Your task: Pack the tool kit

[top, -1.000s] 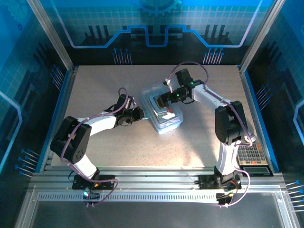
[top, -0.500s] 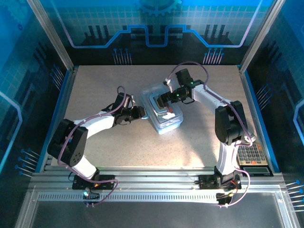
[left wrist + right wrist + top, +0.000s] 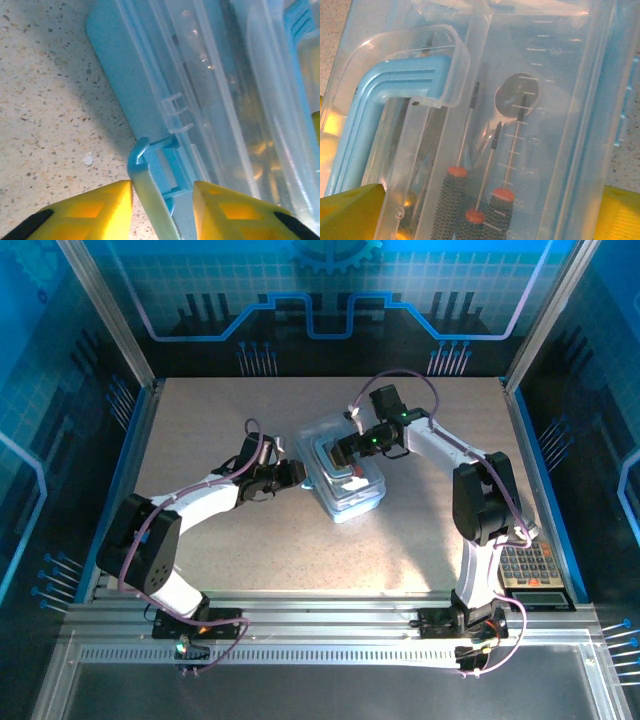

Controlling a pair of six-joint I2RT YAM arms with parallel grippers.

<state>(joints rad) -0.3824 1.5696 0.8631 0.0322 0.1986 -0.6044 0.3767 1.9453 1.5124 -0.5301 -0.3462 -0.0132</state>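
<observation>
Keypad unit (image 3: 528,562) lies well right of the case (image 3: 350,502). I find the case central on the counter (image 3: 230,560), clear lid (image 3: 560,100) on, screwdrivers (image 3: 451,200) inside. Left gripper (image 3: 162,192) jaws released astride its blue latch (image 3: 150,150); right gripper (image 3: 485,215) jaws spread over its lid.

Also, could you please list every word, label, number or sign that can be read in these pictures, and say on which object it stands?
No text can be read.
Calculator: keys and a display show, too small to read.
Clear lid: moulded scale ticks, no legible digits beside them.
Back wall: printed gear and circuit-line graphics, no words.
</observation>
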